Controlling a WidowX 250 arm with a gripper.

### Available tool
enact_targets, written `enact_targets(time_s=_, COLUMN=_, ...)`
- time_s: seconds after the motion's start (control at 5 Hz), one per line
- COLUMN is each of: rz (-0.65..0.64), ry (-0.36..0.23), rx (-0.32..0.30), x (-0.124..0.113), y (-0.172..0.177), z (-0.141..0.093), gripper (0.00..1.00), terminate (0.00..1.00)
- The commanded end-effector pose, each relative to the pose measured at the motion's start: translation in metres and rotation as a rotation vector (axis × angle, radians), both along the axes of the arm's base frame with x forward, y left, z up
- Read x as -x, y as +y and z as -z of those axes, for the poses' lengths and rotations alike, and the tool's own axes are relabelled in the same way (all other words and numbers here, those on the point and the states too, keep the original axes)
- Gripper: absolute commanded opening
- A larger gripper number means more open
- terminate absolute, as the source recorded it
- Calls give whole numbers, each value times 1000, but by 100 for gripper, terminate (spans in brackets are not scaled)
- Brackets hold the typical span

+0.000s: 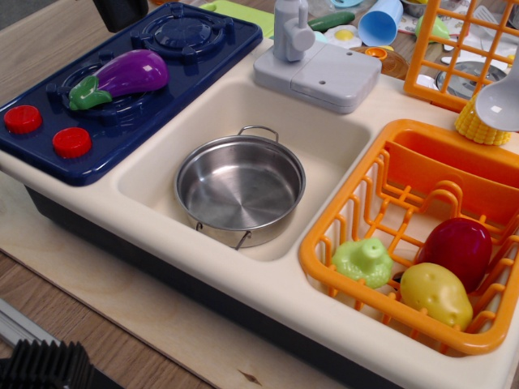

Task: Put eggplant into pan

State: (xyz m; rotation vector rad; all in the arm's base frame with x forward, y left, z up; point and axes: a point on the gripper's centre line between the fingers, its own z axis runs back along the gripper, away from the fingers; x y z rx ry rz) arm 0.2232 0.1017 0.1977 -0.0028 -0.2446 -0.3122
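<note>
The purple eggplant [122, 77] with a green cap lies on the front left burner of the dark blue toy stove [49, 158], cap pointing left. The shiny steel pan [240, 188] with two wire loop handles sits empty in the cream sink basin [324, 138], to the right of the stove. A dark shape [120, 12] at the top edge, beyond the stove's far side, looks like part of my gripper. Most of it is cut off by the frame, so its jaws do not show. It holds nothing that I can see.
An orange dish rack [340, 219] at the right holds a pale green vegetable [363, 261], a dark red vegetable [458, 247] and a yellow potato [435, 293]. A grey faucet [293, 32] stands behind the sink. Red knobs [23, 119] sit on the stove front. Toys crowd the back right.
</note>
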Motion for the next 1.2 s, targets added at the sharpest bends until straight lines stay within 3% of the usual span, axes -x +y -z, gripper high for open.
enact_targets(time_s=0.0, rz=0, ry=0, rx=0, x=0, y=0, z=0, gripper=100, terminate=0)
enact_targets(time_s=0.4, rz=75, ry=-34, rx=19, x=-20, y=11, z=13, gripper=100, terminate=0)
enact_targets(time_s=1.0, rz=132, ry=-64, rx=51, x=-21, y=25, z=51, gripper=100, terminate=0)
